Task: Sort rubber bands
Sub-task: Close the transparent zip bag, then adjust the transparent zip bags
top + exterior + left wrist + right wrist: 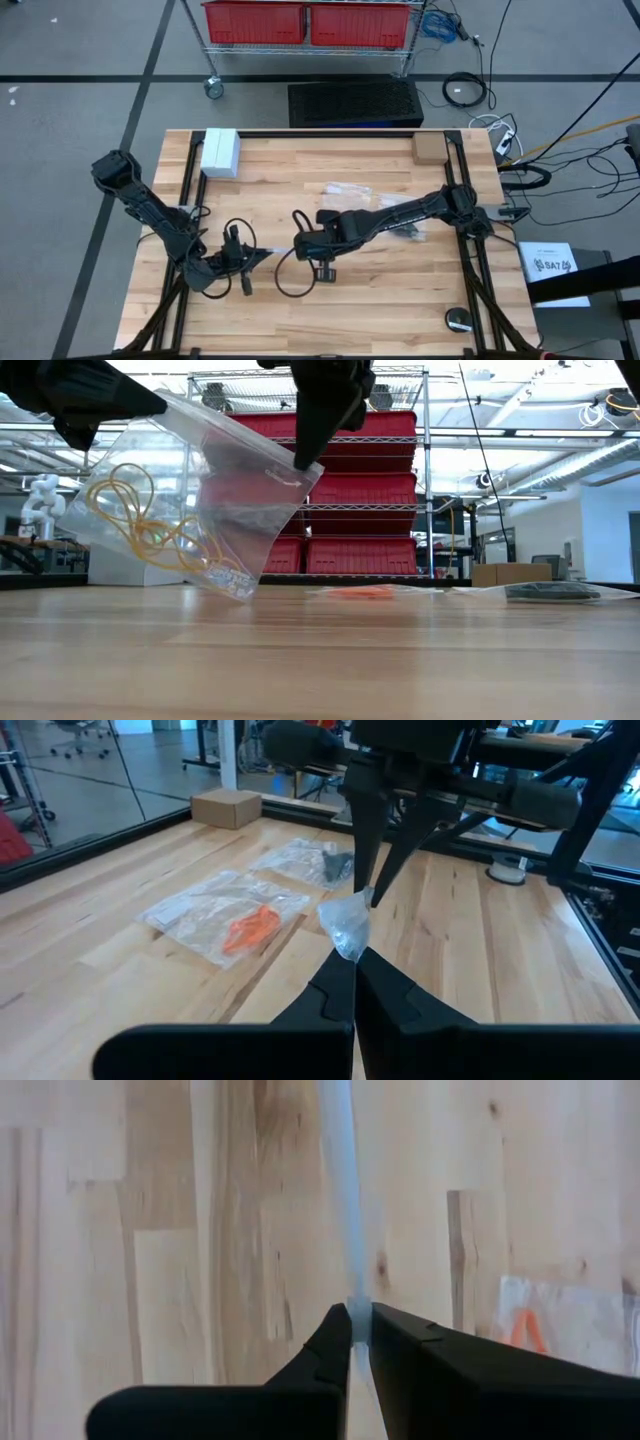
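In the low view a clear plastic bag (215, 500) hangs above the wooden bench (320, 660), stretched between two dark claws. The left claw (150, 405) pinches its top edge toward ten o'clock, and the right claw (300, 460) pinches the opposite corner near twelve o'clock. Yellowish rubber bands (140, 520) lie tangled inside the bag, sagging toward its lower end, which nearly touches the bench.

The high view shows none of that content. There the bag is almost invisible between the left claw (262, 256), at about seven o'clock on the bench (380, 310), and the right claw (300, 245) near the centre. A white box (220, 152) sits at eleven o'clock and a brown box (428, 148) at one o'clock.

The left wrist view alone shows both grips up close. The left claw (354, 958) is clenched on a crumpled corner of the bag, and the right claw (372, 895) comes down onto the same film. Beyond them a flat bag of orange rubber bands (252, 928) and another bag with dark contents (338, 868) lie on the bench.

The right wrist view shows its own claw (360, 1320) clamped on the thin bag edge (342, 1190), with an orange scrap (527, 1330) at three o'clock.
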Controlling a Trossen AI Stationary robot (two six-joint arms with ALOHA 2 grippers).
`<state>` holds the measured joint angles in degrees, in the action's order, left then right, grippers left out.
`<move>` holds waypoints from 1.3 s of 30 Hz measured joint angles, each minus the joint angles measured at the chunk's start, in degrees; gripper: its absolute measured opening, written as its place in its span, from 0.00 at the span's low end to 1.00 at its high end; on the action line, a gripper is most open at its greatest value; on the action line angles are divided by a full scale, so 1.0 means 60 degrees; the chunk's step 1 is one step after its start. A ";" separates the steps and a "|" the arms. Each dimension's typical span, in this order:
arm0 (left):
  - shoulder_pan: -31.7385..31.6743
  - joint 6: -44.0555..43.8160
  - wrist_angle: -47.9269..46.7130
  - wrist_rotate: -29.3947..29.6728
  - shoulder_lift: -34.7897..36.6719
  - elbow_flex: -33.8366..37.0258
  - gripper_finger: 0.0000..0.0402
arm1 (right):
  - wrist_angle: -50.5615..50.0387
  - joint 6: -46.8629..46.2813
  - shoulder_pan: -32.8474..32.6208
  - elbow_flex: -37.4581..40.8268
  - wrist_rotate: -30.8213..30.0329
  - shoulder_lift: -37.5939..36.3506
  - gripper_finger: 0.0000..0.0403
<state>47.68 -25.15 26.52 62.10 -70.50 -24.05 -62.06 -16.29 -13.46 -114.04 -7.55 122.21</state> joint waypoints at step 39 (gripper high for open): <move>-0.0696 -0.0503 -0.2083 0.0263 0.0502 0.0000 0.43 | -0.0804 0.0223 -0.0010 0.0011 -0.1217 -0.0504 0.61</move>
<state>43.50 -28.16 14.02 63.68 -67.49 -24.05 -66.88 -14.96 -13.52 -113.97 -14.85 119.19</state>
